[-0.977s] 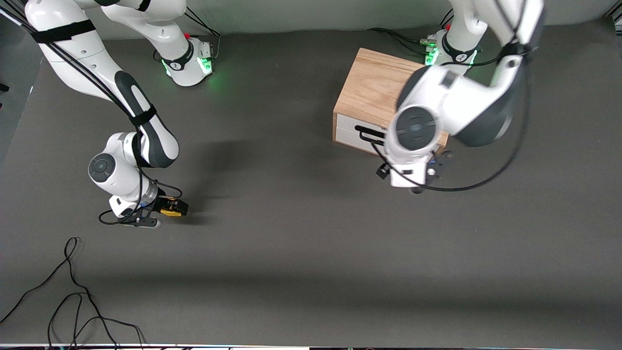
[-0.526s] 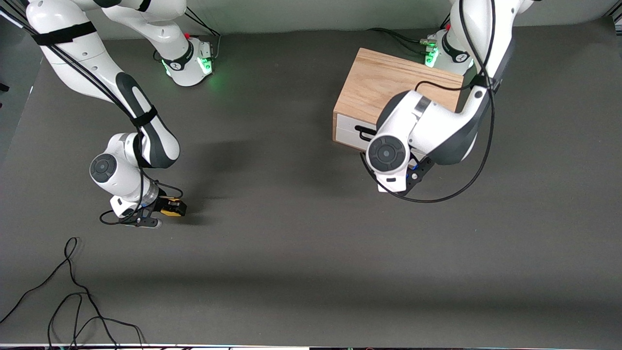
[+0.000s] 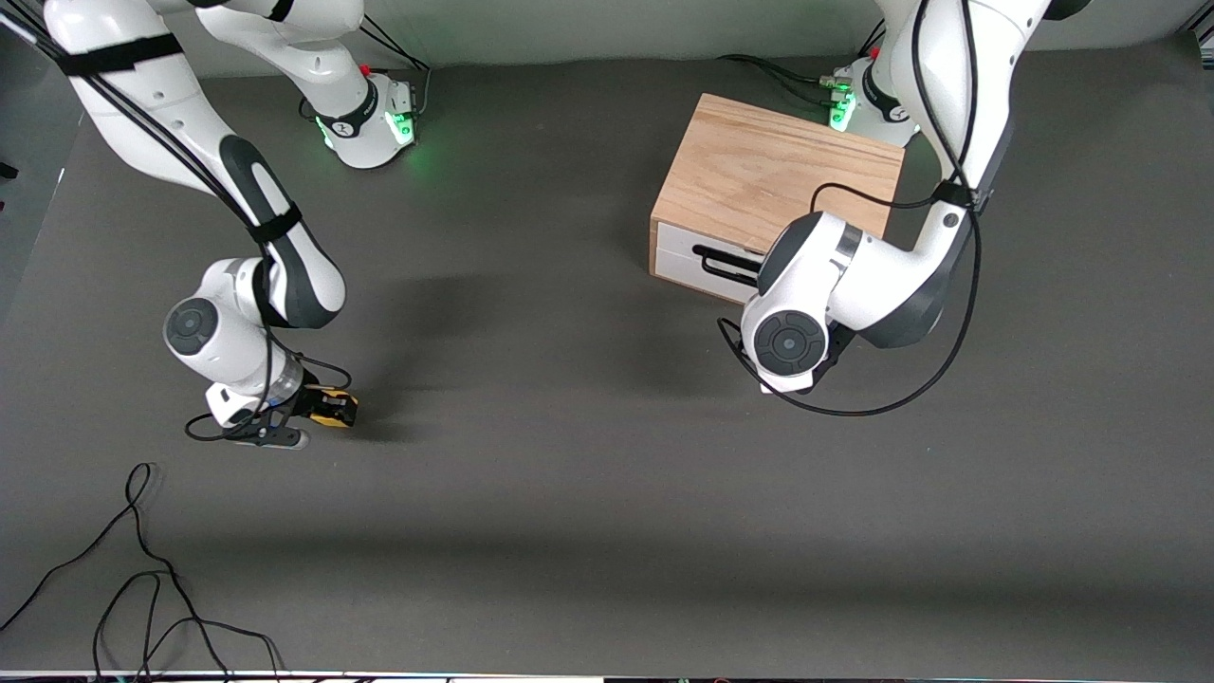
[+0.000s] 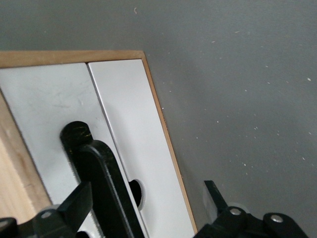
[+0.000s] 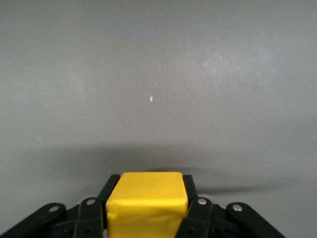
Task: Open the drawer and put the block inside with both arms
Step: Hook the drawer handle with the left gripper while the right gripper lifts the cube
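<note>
Right wrist view: my right gripper (image 5: 147, 218) is pinching the small, rigid yellow cube block (image 5: 147, 206). My left gripper (image 4: 143, 213), fingers spread, is straddling the stiff black wire handle (image 4: 96, 173) on the white-fronted drawer (image 4: 133, 139).

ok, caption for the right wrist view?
Right pincer shut on the yellow block above bare grey table.

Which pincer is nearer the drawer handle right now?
Left. The left pincer is open right at the drawer's black handle. The right pincer is off toward the right arm's end of the table, shut on the block.
</note>
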Robot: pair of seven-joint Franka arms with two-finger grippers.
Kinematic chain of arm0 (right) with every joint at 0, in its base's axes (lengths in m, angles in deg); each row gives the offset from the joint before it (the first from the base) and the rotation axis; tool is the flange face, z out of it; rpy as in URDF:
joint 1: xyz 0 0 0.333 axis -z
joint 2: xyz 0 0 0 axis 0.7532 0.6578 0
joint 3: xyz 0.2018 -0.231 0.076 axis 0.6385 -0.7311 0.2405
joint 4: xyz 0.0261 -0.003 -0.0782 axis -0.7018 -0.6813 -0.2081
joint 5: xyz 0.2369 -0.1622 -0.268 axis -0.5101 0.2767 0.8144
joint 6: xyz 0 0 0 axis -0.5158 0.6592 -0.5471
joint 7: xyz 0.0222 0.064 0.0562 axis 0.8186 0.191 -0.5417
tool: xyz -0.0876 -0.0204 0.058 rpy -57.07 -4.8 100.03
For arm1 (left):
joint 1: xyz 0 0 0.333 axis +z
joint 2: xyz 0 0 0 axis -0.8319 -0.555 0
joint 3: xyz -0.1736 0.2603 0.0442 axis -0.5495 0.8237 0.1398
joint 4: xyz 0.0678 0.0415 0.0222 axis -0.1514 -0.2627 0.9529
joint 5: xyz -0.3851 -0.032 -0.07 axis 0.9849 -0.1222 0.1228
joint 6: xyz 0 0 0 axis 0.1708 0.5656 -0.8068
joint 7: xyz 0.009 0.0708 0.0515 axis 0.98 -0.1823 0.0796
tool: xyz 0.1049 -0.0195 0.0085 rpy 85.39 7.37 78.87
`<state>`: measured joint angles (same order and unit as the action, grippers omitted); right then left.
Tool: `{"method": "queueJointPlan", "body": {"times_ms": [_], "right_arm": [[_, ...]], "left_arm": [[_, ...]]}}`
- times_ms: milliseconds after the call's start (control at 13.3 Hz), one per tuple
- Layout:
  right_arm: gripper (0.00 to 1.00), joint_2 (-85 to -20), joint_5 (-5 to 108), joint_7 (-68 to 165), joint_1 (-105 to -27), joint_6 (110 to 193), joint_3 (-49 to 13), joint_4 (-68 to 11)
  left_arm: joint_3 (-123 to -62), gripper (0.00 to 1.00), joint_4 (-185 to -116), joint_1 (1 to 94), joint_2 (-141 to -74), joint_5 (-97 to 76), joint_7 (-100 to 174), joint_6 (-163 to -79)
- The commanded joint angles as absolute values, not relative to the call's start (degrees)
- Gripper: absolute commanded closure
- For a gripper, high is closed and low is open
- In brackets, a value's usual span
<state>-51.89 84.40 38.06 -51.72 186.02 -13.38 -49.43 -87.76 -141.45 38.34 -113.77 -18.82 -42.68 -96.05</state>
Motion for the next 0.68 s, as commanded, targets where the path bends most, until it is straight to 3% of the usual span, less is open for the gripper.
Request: {"method": "queueJointPlan", "body": {"times_ms": [0,376,601], "right_arm": [[0.63,-60.33,84.34,38.14,-52.03,171.89,-13.61,-46.23],[0.64,-68.25,85.39,37.97,-51.95,144.91,-14.57,-33.93],[0.63,-72.99,88.11,38.23,-51.86,134.86,-15.45,-29.42]], "left_arm": [[-87.68,0.00,-140.81,37.75,-115.36,-18.17,-45.85,-95.75],[-87.68,0.00,-141.34,37.57,-116.24,-18.08,-46.63,-94.96],[-87.68,0.00,-141.25,37.31,-117.64,-18.25,-48.31,-96.18]]}}
